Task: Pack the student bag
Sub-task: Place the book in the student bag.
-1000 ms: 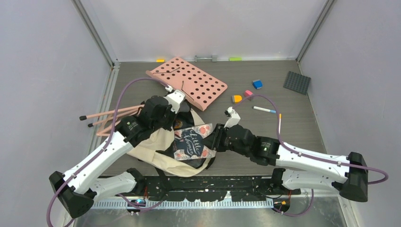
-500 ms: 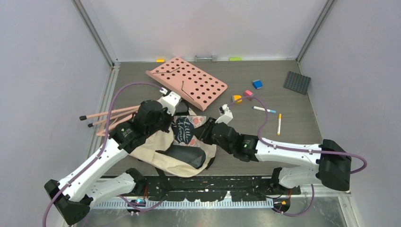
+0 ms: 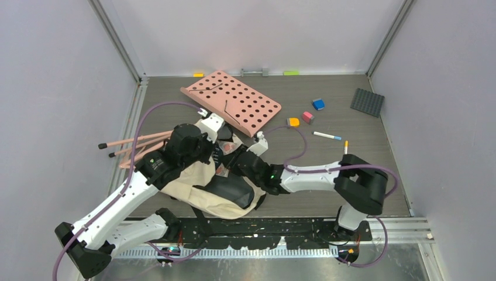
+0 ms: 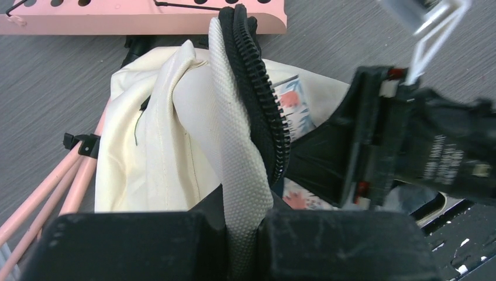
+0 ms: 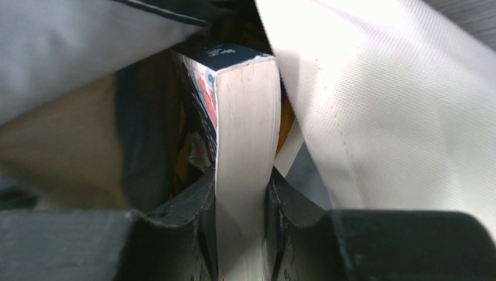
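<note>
1. The student bag [image 3: 190,186] is soft cream woven fabric with a black toothed zip and a grey lining; it lies crumpled on the dark wood-grain table [image 3: 327,175], near edge, left of centre, between the two arms.
2. The bag's visible body runs roughly left to right; its zipped mouth is lifted on the far side and opens toward the right.
3. The left gripper [image 4: 241,227] is clamped tight on the bag's zip edge; a fold of cream webbing and zip stands up from between the fingers.
4. The right gripper [image 5: 243,199] is closed narrowly on one book [image 5: 245,117]; its fingers press both covers, the pale page block faces the wrist camera, and bag fabric surrounds it on both sides.
5. The book has a glossy dark cover with a floral print; the left wrist view shows it inside the bag's mouth.
6. One pink board [image 3: 234,100], flat, rectangular and drilled with round holes, lies just beyond the bag.
7. At least three thin pink rods [image 3: 134,141] lie left of the bag.
8. Three small blocks lie right of the board: one orange block [image 3: 293,122], one pink block [image 3: 307,117], one blue block [image 3: 318,104].
9. One dark grey studded plate [image 3: 367,102] lies far right.
10. Two pens lie right of centre: a white pen [image 3: 327,136] and an orange-tipped pen [image 3: 345,144], the latter partly hidden.
</note>
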